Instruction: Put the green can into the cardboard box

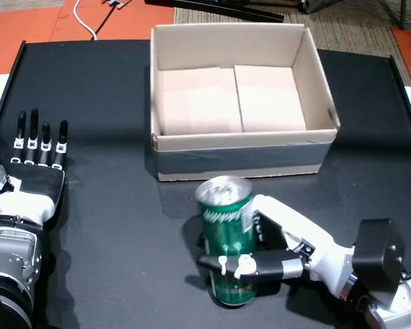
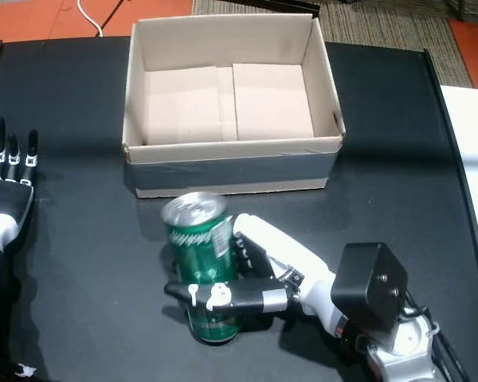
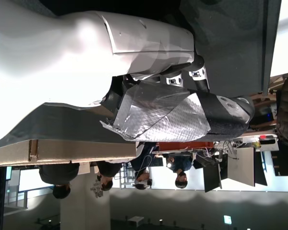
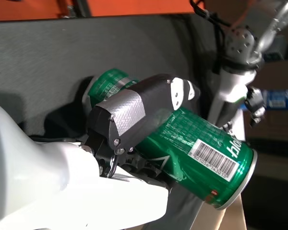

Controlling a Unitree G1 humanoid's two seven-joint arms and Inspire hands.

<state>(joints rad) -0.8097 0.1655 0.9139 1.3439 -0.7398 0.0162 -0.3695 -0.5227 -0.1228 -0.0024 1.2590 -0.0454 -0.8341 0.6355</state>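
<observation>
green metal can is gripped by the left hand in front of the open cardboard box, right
Not quite. The green metal can is gripped by the right hand, not the left; both head views show it. The left hand is held open above the black table. The can does stand in front of the open cardboard box.

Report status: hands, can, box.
Right robot hand shut on green can, upright just short of the cardboard box. Left robot hand open, held above table. Box empty, path clear.

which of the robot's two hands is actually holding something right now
The right hand, its fingers wrapped around the upright green can just in front of the cardboard box. The left hand is held open above the black table.
</observation>
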